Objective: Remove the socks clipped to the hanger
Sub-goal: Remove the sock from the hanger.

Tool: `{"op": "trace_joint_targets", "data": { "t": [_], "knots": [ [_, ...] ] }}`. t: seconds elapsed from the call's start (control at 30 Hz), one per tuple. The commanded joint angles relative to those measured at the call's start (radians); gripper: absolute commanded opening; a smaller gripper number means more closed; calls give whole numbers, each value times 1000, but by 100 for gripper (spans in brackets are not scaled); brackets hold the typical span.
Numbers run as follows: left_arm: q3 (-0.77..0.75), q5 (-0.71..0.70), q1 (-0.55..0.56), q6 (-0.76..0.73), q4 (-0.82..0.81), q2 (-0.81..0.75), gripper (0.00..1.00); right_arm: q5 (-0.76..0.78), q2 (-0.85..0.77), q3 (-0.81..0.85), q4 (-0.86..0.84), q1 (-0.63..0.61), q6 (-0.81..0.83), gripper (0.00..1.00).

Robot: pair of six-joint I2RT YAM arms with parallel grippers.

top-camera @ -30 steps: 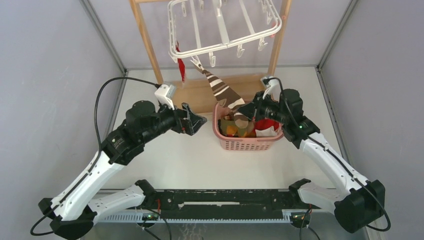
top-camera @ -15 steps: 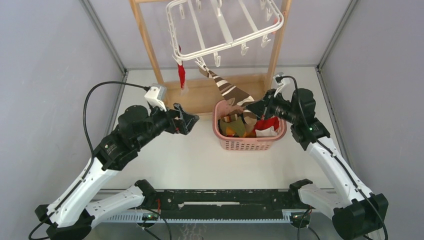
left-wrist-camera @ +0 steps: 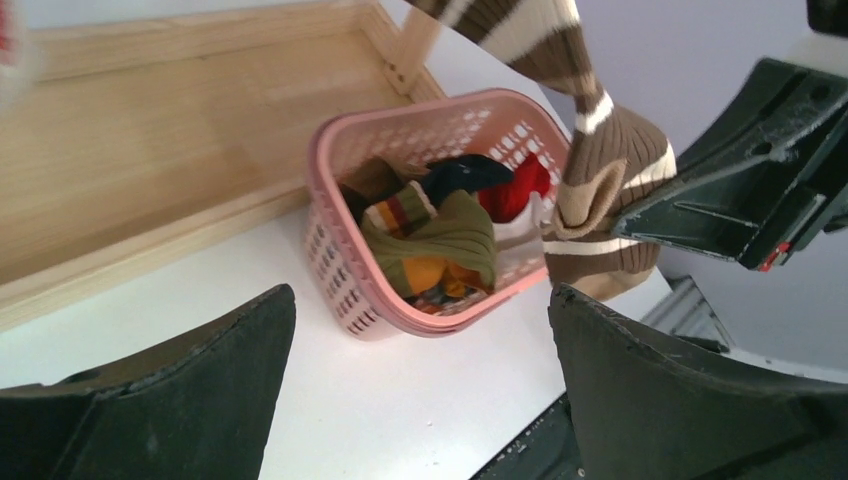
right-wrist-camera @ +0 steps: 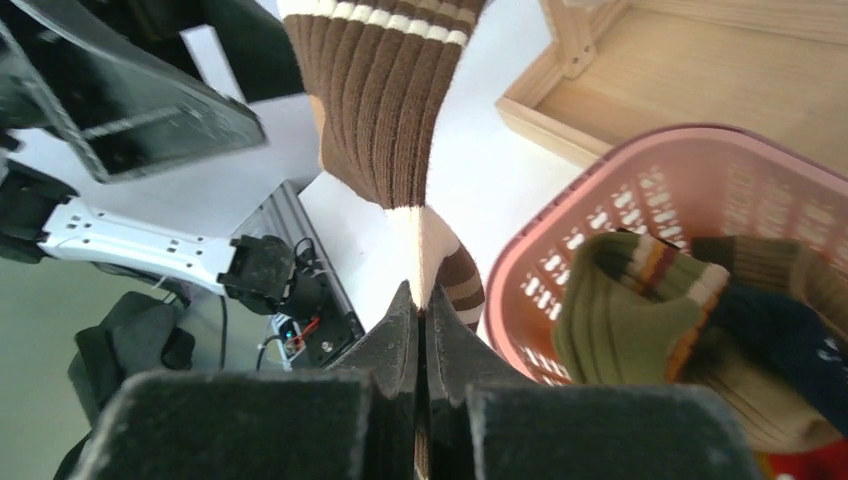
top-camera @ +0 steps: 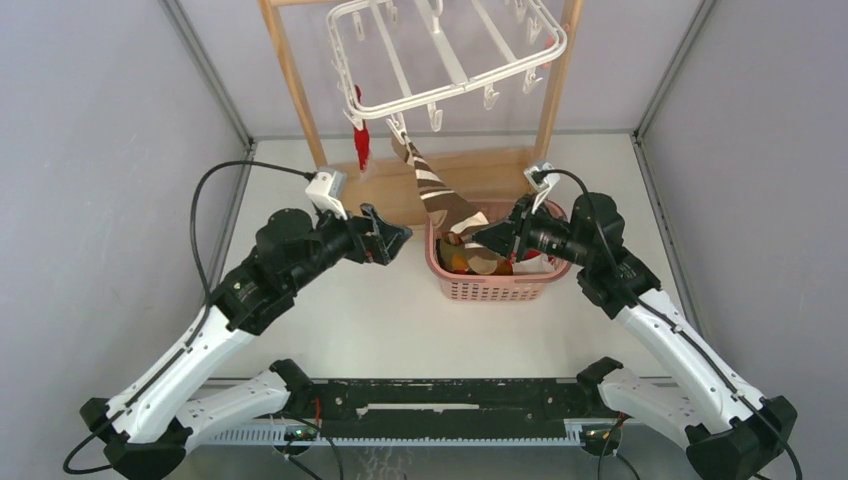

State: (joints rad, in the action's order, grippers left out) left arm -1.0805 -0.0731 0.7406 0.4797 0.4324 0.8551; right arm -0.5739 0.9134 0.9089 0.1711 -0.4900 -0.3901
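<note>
Above a white tabletop (top-camera: 380, 320), the right gripper (top-camera: 484, 240) pinches the lower end of a brown-striped sock (top-camera: 437, 192) clipped to the white hanger (top-camera: 452, 88), while the left gripper (top-camera: 397, 238) gapes empty beside a pink basket (top-camera: 500, 293).

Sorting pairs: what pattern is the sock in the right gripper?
The sock is brown with cream stripes; clearest in the right wrist view.

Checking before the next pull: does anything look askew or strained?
The hanger looks tilted, its near left corner low: the right gripper, shut on the brown striped sock, stretches it taut from its clip toward the basket.
</note>
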Motion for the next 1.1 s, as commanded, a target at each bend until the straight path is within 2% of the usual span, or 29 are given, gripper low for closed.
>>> {"op": "trace_joint_targets", "data": {
  "t": [0.0,0.3,0.53,0.77,1.07],
  "knots": [
    [113,185,-5,29,-205,-40,100,-6,19,39,-136,-55,-82,0],
    [356,286,-5,76,-488,-207,100,-50,149,40,-303,-132,-159,0],
    [434,258,-5,79,-534,-237,100,-75,230,40,-419,-191,-219,0],
    [474,157,-6,58,-530,-278,100,-75,242,39,-386,-247,-203,0],
    [495,144,-6,84,-635,-275,97,-55,229,39,-320,-291,-159,0]
  ]
}}
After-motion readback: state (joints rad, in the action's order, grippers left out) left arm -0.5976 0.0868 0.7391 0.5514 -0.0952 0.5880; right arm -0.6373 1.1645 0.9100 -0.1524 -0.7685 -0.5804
